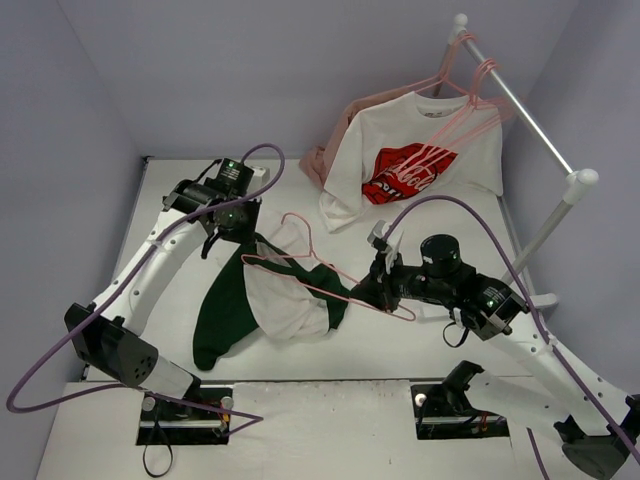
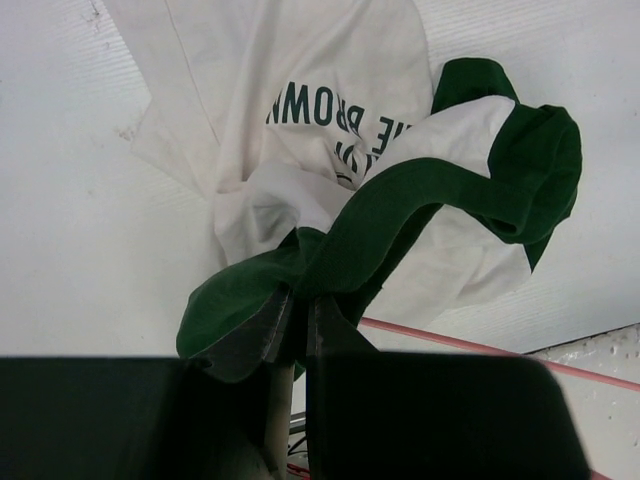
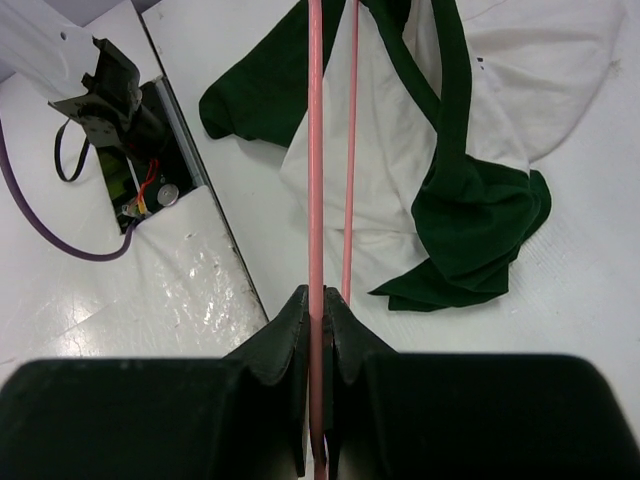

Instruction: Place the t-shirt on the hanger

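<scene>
The green and white t-shirt hangs bunched from my left gripper, which is shut on a dark green fold of it, its lower part resting on the table. My right gripper is shut on a thin pink hanger near its right corner. The hanger's frame reaches left across the shirt and its hook points up and back. In the right wrist view the pink rod runs straight out from the shut jaws over the shirt.
A rail at the back right carries a white t-shirt with a red logo, a pale pink garment and more pink hangers. The arm bases sit at the near table edge.
</scene>
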Robot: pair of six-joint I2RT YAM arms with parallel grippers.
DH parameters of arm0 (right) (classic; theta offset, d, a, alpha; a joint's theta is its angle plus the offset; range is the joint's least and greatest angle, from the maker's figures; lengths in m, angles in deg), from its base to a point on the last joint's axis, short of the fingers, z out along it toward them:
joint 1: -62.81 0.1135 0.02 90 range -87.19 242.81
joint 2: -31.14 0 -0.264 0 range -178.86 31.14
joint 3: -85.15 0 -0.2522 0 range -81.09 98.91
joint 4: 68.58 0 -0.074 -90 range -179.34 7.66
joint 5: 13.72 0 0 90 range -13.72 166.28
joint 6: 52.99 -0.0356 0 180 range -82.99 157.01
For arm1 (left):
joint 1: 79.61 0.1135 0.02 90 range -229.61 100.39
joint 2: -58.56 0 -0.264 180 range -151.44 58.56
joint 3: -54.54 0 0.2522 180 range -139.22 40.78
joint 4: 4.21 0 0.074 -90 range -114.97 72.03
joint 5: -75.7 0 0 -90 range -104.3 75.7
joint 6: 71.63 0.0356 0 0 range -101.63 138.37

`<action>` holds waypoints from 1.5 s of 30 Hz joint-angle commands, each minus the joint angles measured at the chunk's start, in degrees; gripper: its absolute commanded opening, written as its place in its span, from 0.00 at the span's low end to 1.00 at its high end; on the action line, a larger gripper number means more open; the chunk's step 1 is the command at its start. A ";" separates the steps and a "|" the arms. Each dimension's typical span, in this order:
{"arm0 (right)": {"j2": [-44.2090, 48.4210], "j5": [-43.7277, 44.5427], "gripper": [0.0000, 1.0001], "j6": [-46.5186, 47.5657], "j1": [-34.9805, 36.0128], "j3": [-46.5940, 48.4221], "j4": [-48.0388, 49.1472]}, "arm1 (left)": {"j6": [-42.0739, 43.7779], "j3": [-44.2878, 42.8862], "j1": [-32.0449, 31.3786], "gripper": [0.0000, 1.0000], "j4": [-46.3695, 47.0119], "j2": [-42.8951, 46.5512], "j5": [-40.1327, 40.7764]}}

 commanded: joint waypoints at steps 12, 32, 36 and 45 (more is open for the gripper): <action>3.15 -1.83 0.00 -0.29 0.19 1.28 6.61 | 3.21 -3.46 0.02 0.00 -1.99 0.55 16.55; 1.42 0.22 0.00 1.76 0.19 1.86 6.79 | 3.47 -0.03 -0.24 0.00 -2.43 2.57 14.85; 1.20 0.02 0.00 1.76 0.19 2.77 6.79 | 3.36 1.17 -0.24 0.00 -2.26 2.49 16.58; 0.54 0.05 0.00 2.20 0.19 1.89 7.11 | 2.73 0.25 -1.16 0.00 -1.93 2.94 14.76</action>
